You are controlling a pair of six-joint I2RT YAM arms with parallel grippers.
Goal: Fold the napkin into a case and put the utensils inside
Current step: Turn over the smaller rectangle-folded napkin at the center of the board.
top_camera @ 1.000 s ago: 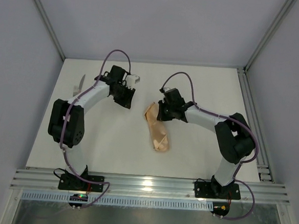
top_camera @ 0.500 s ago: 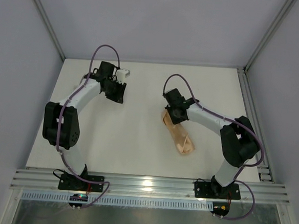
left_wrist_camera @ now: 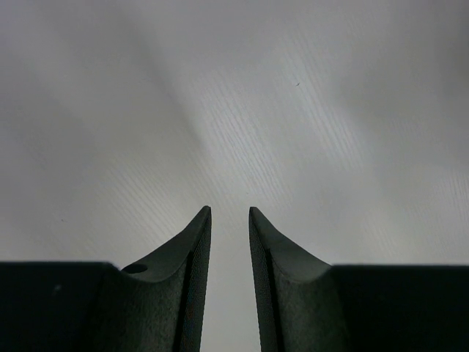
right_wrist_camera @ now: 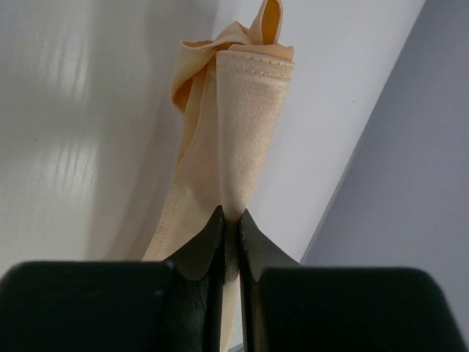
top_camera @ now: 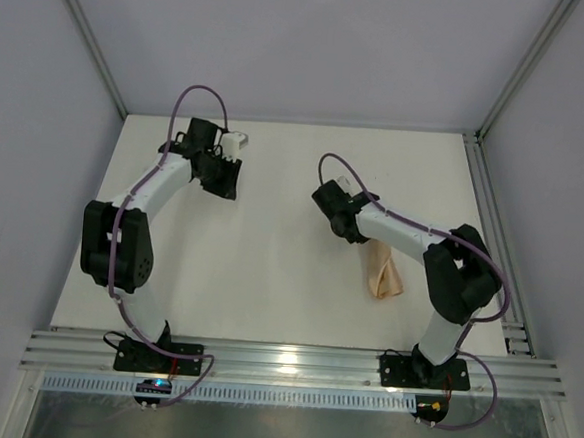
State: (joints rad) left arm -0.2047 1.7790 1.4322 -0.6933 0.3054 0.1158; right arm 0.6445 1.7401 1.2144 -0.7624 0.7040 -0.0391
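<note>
The left arm (top_camera: 161, 183) and the right arm (top_camera: 404, 228) are built alike: smooth white link shells between bulky matte-black joint housings (top_camera: 117, 249), each rising from a black base (top_camera: 148, 355) fixed to a ribbed aluminium rail. A thin purple-grey cable (top_camera: 203, 88) arches free above each wrist and then runs down along the links. A small white block (top_camera: 236, 141) sits at the left wrist. A blue light (top_camera: 157, 382) glows on the board below the left base. The jaws are matte black, broad at the root and tapering to slim curved tips, one with a small round hole (left_wrist_camera: 134, 268).
</note>
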